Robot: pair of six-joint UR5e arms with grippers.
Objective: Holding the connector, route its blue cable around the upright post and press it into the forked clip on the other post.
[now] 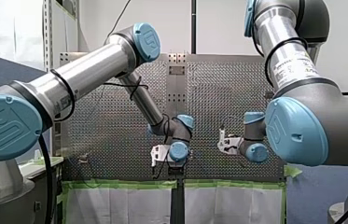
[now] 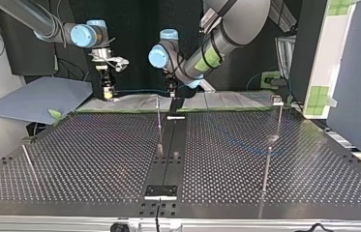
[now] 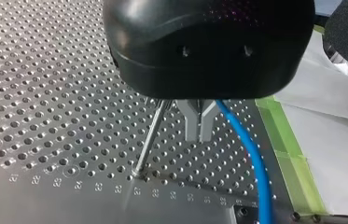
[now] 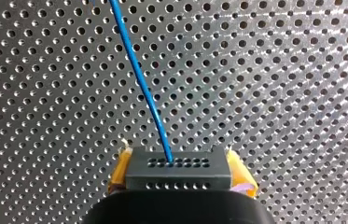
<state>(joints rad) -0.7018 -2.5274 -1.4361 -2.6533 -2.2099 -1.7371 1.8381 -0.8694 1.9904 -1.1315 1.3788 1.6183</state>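
Note:
My right gripper (image 4: 179, 164) is shut on the black connector (image 4: 176, 176), with a yellow pad on each side of it. The blue cable (image 4: 139, 79) leaves the connector over the perforated plate. In the top view it runs level from my right gripper (image 2: 106, 93) to my left gripper (image 2: 171, 90). My left gripper (image 3: 198, 133) has its metal fingers shut, and the cable (image 3: 254, 158) comes out beside them. A thin upright post (image 3: 149, 142) stands right next to those fingers. The post with the forked clip (image 2: 278, 101) stands far off at the top view's right.
Another bare post (image 2: 265, 176) stands near the front at the top view's right, and a leaning one (image 2: 28, 162) at its left. Green tape (image 3: 293, 163) edges the plate beside white paper. A black strip (image 2: 171, 145) runs down the table's middle.

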